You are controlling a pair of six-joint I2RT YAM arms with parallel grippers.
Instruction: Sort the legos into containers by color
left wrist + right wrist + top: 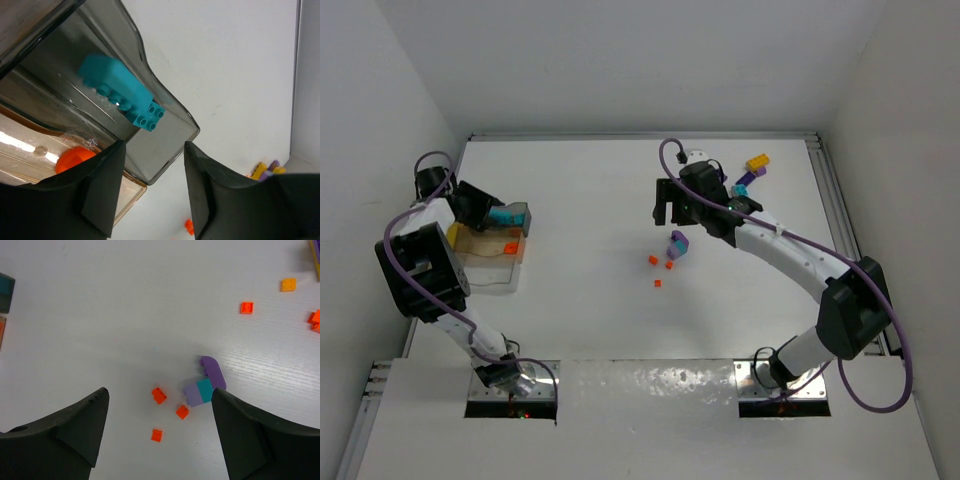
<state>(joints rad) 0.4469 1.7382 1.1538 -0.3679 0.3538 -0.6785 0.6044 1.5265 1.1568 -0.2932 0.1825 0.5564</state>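
- Now my right end effector (158,405) hangs open, empty, over the purple-teal lego (205,385); lego's long axis runs diagonal.
- And my left end effector (152,165) is open, well apart from that lego.

The middle of the table (580,190) is open, a wide lane from 6 to 12 o'clock between the tray (485,265) at 9 and the loose bricks right of centre. At the tray, the left gripper (152,192) and its arm fill the space above. The tray's walls box in the teal brick (122,92). Under the right gripper (160,430), three orange bits (159,395) and a purple-teal brick (207,382) lie near one another, with free table around them. At 1 o'clock a pile (750,175) sits near the far wall, just beside the right wrist.
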